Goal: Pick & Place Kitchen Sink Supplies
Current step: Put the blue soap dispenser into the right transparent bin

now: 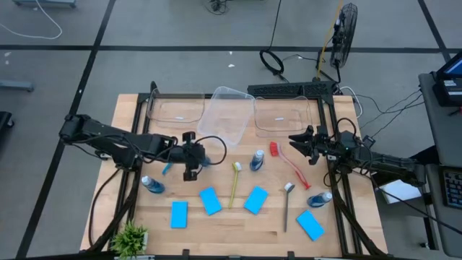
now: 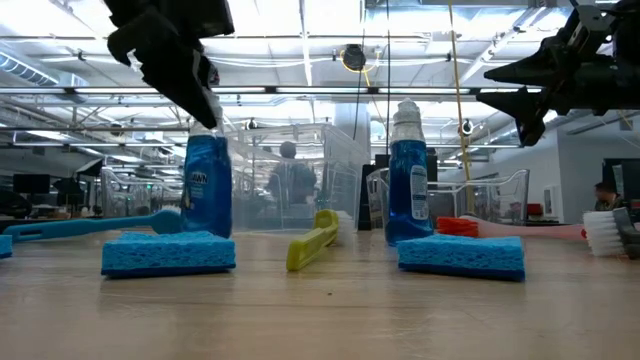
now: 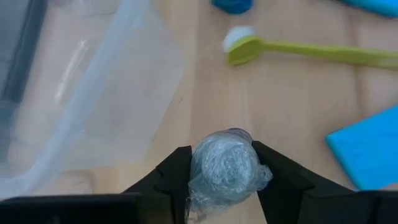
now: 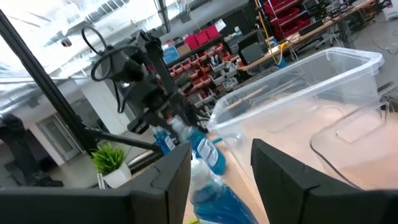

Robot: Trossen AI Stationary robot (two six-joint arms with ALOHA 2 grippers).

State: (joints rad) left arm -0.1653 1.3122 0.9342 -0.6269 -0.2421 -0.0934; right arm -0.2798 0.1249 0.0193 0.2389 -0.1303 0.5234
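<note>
My left gripper (image 1: 191,155) is shut on a small bottle of blue liquid (image 2: 207,185) left of the table's middle. My right gripper (image 1: 294,139) is open and empty, high above the red brush's head (image 1: 275,149); it also shows in the low view (image 2: 500,85). Three other bottles stand on their bases (image 1: 256,160) (image 1: 151,185) (image 1: 320,197). Several blue sponges lie flat near the front (image 1: 210,201) (image 1: 255,200). The yellow brush (image 1: 234,184), the grey brush (image 1: 287,206) and the blue brush (image 1: 167,168) lie on the table. My left gripper pinches the bottle's clear cap (image 3: 224,165) between its two fingers (image 3: 177,177), which come from above and point down. The bottle stands upright below the fingers. A sponge (image 2: 168,253) hides its base, so I cannot tell whether it rests on the table.
A clear tub (image 1: 229,115) stands tilted at the back middle, between two flat clear tubs (image 1: 175,110) (image 1: 285,115). A small green potted plant (image 1: 131,238) stands at the front left corner. Bare wood lies between the tubs and the brushes.
</note>
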